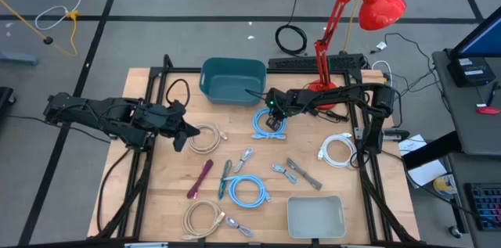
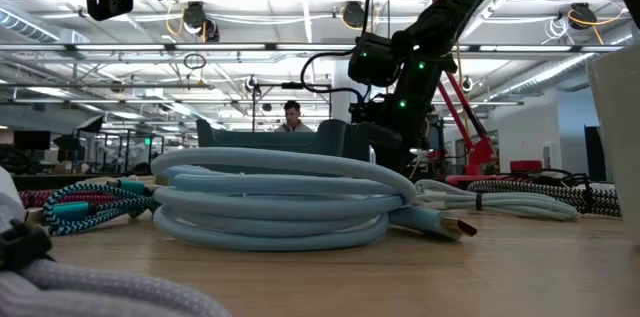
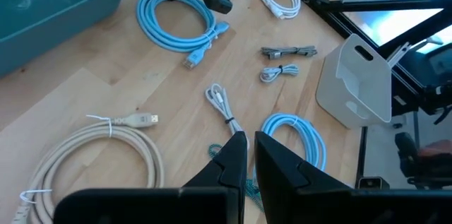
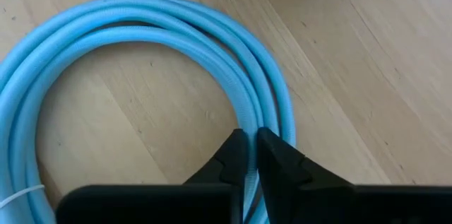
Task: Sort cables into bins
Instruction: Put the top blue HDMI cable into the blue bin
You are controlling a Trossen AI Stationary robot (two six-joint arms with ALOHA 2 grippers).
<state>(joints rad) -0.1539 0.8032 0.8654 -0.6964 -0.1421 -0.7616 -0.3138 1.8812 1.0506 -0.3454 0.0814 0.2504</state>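
Note:
Cables lie scattered on the wooden table. My right gripper (image 1: 275,119) is down on a light blue coil (image 1: 268,124) just in front of the dark teal bin (image 1: 232,80), shut but not holding it. My left gripper (image 1: 185,133) hovers shut and holding nothing above the table's left part, beside a beige coil (image 1: 207,138). Flat on the table lie a white coil (image 1: 338,151), a second light blue coil (image 1: 249,191), another beige coil (image 1: 202,218), a maroon piece (image 1: 201,179), a teal piece (image 1: 225,179) and grey pieces (image 1: 304,174). The pale grey bin (image 1: 315,217) stands at the near edge. My right gripper (image 4: 252,146) rests on the light blue coil's bundled strands (image 4: 256,114), with none between its two fingers, on the side of the loop toward the table's right edge. The fingers come steeply from above and lie across the strands. The coil lies flat on the table.
A red desk lamp (image 1: 368,5) stands at the far right, its base behind my right arm. A black keyboard (image 1: 313,63) lies along the far edge. Black frame bars (image 1: 141,177) run along both table sides. Bare wood shows between the cables.

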